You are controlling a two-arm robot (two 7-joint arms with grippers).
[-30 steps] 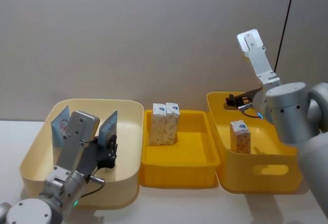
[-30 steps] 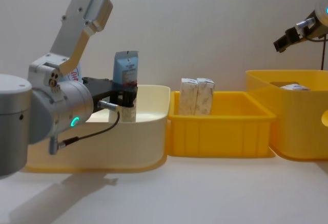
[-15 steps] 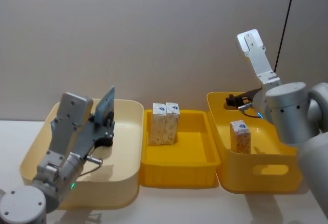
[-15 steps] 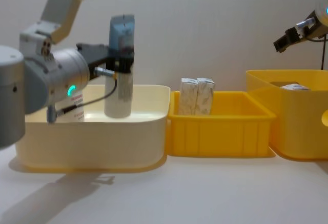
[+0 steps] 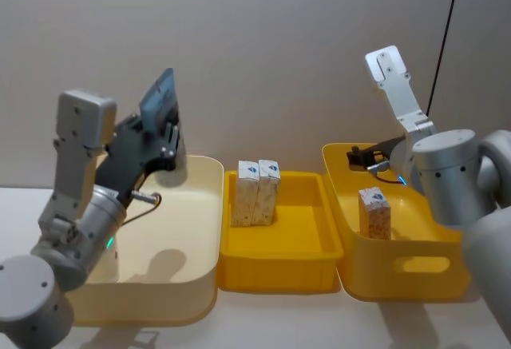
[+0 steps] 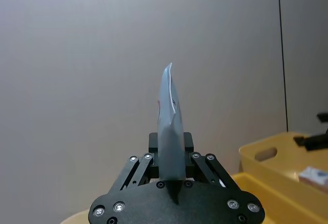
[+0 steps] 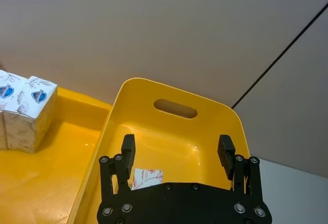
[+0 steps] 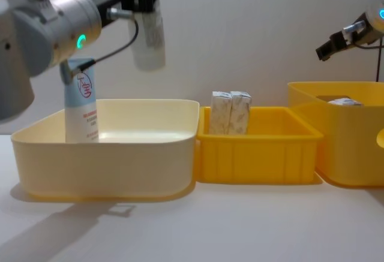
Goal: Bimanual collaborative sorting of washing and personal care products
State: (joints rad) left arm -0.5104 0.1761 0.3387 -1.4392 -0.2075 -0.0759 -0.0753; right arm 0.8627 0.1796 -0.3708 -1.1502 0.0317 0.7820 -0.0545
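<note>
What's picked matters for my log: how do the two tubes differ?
The held tube hangs in the air in the left gripper's jaws; the other tube stands free in the cream bin. The held tube clears the rim; the other's top sits lower but also above it. Both are pale blue.

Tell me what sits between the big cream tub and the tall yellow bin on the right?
A low yellow tray holding two upright cartons side by side, seen in the head and chest views.

I can read no wording or number anywhere. The tube [image 8: 81, 109] standing left of the middle yellow bin [image 8: 258, 154] bears a red logo and fine print, both illegible. The cartons [image 5: 257, 192] inside that bin carry round blue badges whose lettering is unreadable.
</note>
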